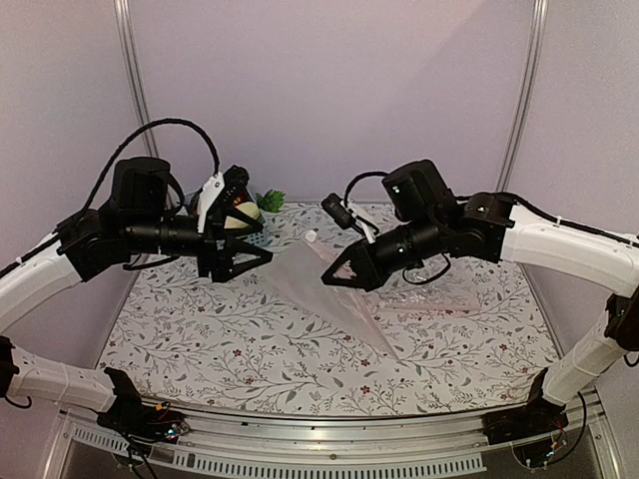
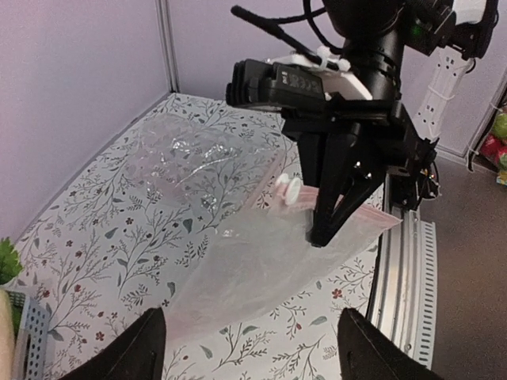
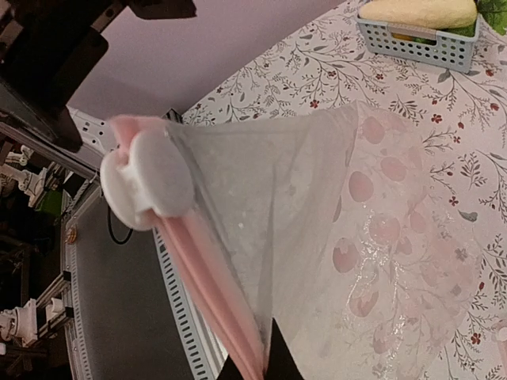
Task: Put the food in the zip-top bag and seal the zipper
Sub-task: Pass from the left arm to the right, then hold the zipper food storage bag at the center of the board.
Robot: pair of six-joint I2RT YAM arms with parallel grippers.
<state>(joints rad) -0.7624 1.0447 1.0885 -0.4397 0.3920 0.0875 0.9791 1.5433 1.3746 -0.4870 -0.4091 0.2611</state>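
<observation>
Two arms are reaching in over the flowered table (image 1: 200, 339), each carrying one claw. Two clear bags are lying in the scene, along with one blue basket (image 3: 420, 46), one white slider (image 3: 146, 182) and one long cream-white vegetable (image 3: 428, 11). Of the orange piece (image 3: 402, 36), only a sliver is peeking through the basket slats. I cannot make out a maroon piece.

The right claw (image 1: 329, 276) is clenching the zip-top bag (image 1: 349, 299) just below its mouth edge, with the fingers pinched together on the film. It is holding that corner up off the table while the rest of the bag is draping down toward the near right, where its far end is hanging above the tabletop. The zipper (image 3: 206, 285) is running as a thin pink strip right beside the right claw's fingertip, and the slider is sitting on it near one end. Whether the strip is pressed closed I cannot tell.

The bag is looking thin, crinkly and see-through – the leaf pattern is showing through it.

The left claw (image 1: 250, 261) is hanging released, its fingers spread wide, facing the bag but apart from it. The vegetable is lying in the basket just behind this claw, well apart from the right one. The second clear bag (image 2: 182, 158) is lying crumpled on the table beyond the right claw.
</observation>
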